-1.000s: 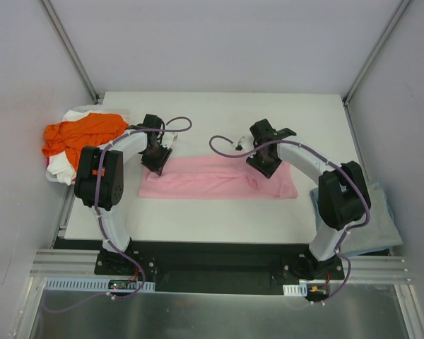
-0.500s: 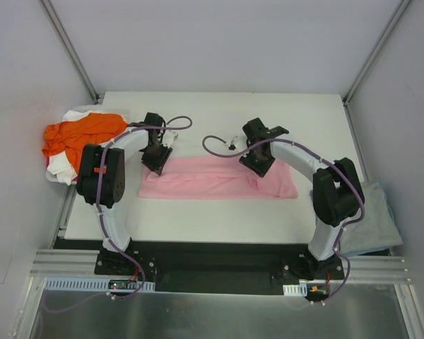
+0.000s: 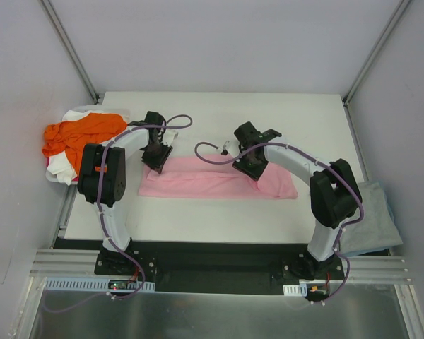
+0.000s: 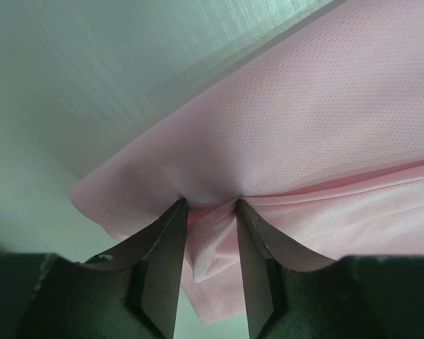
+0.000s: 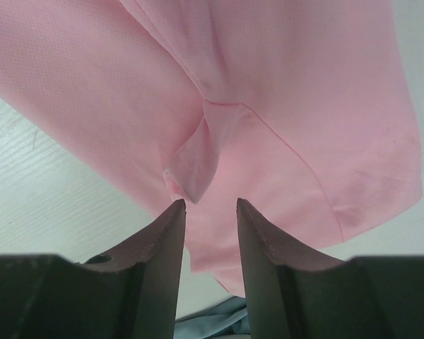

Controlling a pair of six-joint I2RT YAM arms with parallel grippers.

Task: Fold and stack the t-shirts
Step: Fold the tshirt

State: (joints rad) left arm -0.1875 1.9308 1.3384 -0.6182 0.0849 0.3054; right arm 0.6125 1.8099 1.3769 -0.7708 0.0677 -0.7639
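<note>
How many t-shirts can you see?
4. A pink t-shirt lies flat in the middle. An orange t-shirt is heaped at the far left on a white t-shirt. A grey-blue t-shirt lies at the near right. More could hide in the heap.

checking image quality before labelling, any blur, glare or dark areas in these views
Top external: sharp, evenly lit, glare on the metal sheet at the bottom. Left wrist: pink t-shirt crisp, fingers dark and soft. Right wrist: same, fingers nearly black.
</note>
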